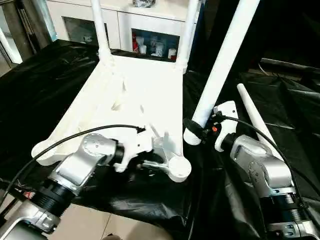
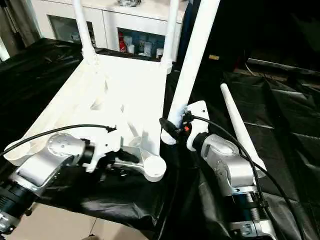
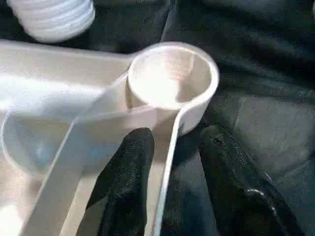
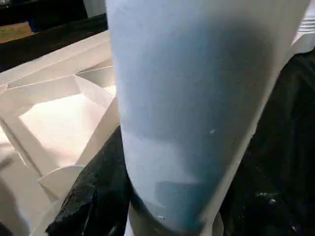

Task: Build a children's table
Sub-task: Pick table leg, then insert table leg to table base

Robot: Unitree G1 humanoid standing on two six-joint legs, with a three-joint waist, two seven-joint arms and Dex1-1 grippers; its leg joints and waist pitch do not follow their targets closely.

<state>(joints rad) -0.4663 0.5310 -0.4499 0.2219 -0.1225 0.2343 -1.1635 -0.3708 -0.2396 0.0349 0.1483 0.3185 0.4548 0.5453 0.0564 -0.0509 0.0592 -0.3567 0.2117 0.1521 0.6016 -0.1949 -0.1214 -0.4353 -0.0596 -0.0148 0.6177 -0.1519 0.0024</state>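
The white tabletop [image 1: 135, 95] lies upside down on black cloth, ribs up, with two legs [image 1: 98, 30] [image 1: 187, 35] standing in its far corner sockets. My right gripper [image 1: 197, 129] is shut on a third leg [image 1: 222, 65], which leans steeply with its threaded end [image 1: 191, 137] just beside the near right socket [image 1: 179, 170]. My left gripper [image 3: 172, 140] is at that same corner. Its black fingers [image 3: 123, 172] straddle the thin rim just below the socket [image 3: 172, 73], with a gap on one side. A fourth leg [image 1: 257, 120] lies loose on the cloth to the right.
A white glass-door cabinet [image 1: 150, 30] stands behind the tabletop. Black cloth [image 1: 280, 95] covers the work surface, and its front edge drops to the pale floor [image 1: 85, 225] near my forearms. Black cables [image 1: 75, 137] run from both wrists.
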